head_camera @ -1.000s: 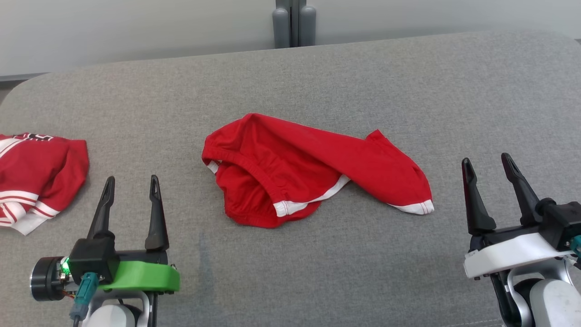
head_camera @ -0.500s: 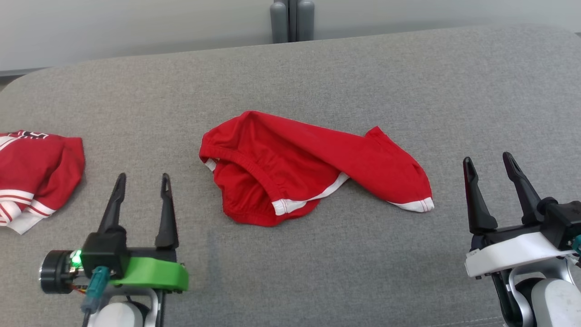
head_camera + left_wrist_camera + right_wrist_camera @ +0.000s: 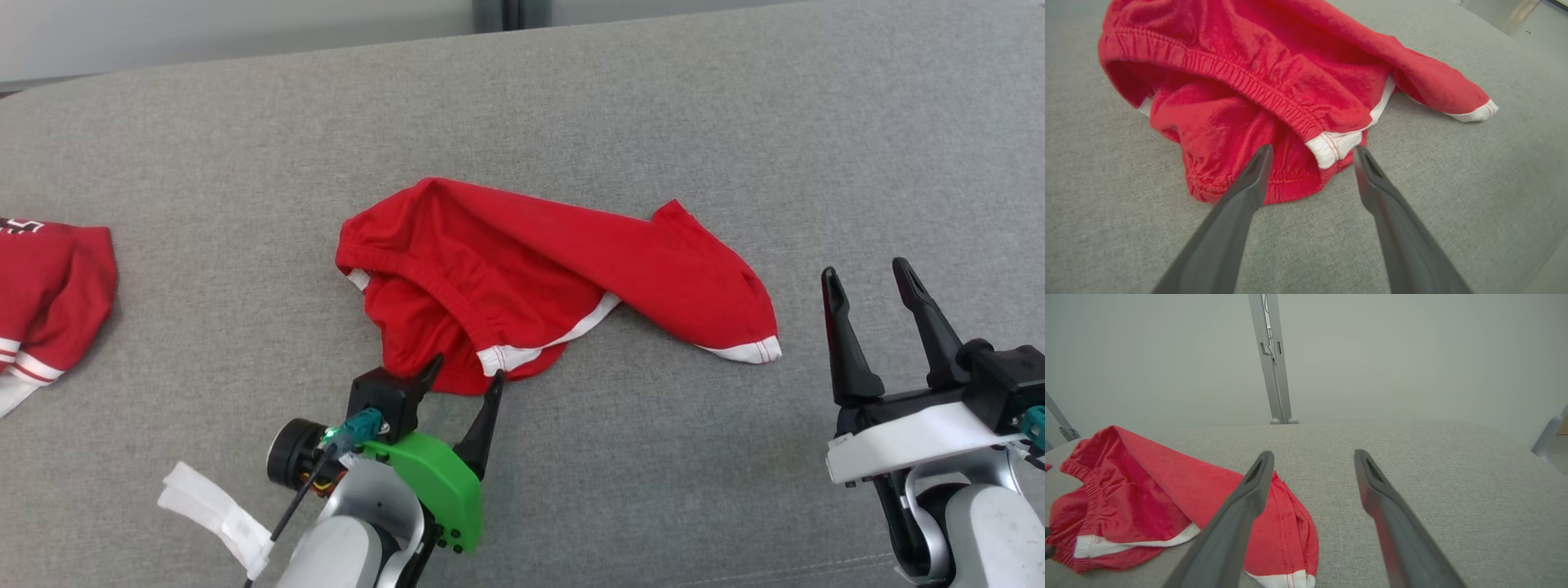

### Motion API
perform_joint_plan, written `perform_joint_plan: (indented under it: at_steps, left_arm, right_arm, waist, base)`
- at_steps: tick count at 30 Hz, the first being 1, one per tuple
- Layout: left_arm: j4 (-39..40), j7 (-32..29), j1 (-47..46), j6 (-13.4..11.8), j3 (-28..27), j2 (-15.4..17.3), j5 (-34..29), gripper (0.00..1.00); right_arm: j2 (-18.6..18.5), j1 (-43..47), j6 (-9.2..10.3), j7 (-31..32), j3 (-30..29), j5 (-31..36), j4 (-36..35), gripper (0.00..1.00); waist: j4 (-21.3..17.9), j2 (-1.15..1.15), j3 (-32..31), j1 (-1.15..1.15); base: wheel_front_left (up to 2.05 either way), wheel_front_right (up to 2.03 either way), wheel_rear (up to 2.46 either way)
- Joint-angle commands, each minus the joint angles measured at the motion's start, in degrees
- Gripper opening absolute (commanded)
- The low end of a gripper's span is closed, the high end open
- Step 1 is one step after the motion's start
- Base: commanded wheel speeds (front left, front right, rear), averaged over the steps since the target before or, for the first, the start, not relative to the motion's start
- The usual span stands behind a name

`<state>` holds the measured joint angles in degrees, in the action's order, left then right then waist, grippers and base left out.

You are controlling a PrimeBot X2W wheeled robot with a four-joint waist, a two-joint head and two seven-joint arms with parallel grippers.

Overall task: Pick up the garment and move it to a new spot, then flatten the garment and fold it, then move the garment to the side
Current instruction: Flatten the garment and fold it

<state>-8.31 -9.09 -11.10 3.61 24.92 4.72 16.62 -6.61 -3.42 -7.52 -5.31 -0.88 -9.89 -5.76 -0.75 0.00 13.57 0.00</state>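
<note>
Left gripper (image 3: 467, 367) with green mount (image 3: 441, 490), teal plug (image 3: 359, 426), white tape (image 3: 216, 514); right gripper (image 3: 864, 269) with white mount (image 3: 906, 445); dark tapered fingers (image 3: 849, 351)

The shorts (image 3: 522, 269) are soft red knit cloth, matt and faintly fuzzy, with a puckered elastic waistband (image 3: 1241, 77) and smoother white trim (image 3: 1331, 145). The desk (image 3: 653, 122) wears a coarse grey woven cover, dull all over. The left claw (image 3: 467, 368) and right claw (image 3: 865, 269) have matt dark plastic fingers (image 3: 1241, 212), one on a smooth green plastic mount (image 3: 433, 482), the other on a satin white shell (image 3: 906, 445).
</note>
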Motion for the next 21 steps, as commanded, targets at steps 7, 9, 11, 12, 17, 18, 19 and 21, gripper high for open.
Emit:
perform_joint_plan:
  at_steps: [7,9,11,12,17,18,19,21]
  left_arm:
    - [-5.4,0.2,-4.5,0.8,0.3,-0.8,2.5,1.00]
    - [-6.3,1.2,-5.1,0.9,0.3,-0.9,3.0,0.38]
    - [-7.2,2.2,-5.6,1.0,0.2,-0.9,3.1,0.00]
    - [-7.4,2.5,-5.9,1.1,0.2,-0.9,3.2,0.00]
    - [-7.8,4.1,-7.0,0.9,0.4,-0.6,2.4,0.00]
    - [-7.7,4.4,-7.2,0.8,0.4,-0.5,2.3,0.00]
    - [-7.6,4.6,-7.4,0.6,0.4,-0.5,2.1,0.00]
    - [-7.3,5.1,-7.9,0.4,0.5,-0.5,2.1,0.00]
  right_arm:
    - [0.1,-1.3,0.06,-1.0,0.0,-0.6,1.4,1.00]
    - [0.1,-1.2,0.06,-1.1,0.0,-0.7,2.1,1.00]
    - [0.1,-0.6,0.06,-1.1,0.3,-0.6,3.0,1.00]
    - [0.0,-0.3,0.06,-1.2,0.6,-0.4,3.5,1.00]
    - [-1.3,0.7,0.07,-1.5,4.5,0.2,8.4,1.00]
    - [-1.5,0.5,0.06,-1.7,5.1,0.2,9.6,1.00]
    - [-1.8,-0.2,0.06,-2.0,6.0,0.4,11.0,1.00]
    - [-2.4,-2.2,0.07,-2.9,7.6,0.8,14.7,1.00]
  waist:
    - [-2.1,0.00,3.1,0.00]
    - [-2.3,0.00,3.4,0.00]
    - [-2.3,0.00,3.7,0.00]
    - [-2.3,0.00,3.8,0.00]
    - [-1.7,0.00,4.6,0.00]
    - [-1.6,0.00,4.7,0.00]
    - [-1.5,0.00,4.9,0.00]
    - [-1.1,0.00,5.3,0.00]
  base:
    - [0.00,0.00,0.00]
    - [0.00,0.00,0.00]
    - [0.00,0.00,0.00]
    - [0.00,0.00,0.00]
    - [0.00,0.00,0.00]
    - [0.00,0.00,0.00]
    - [0.00,0.00,0.00]
    - [0.00,0.00,0.00]
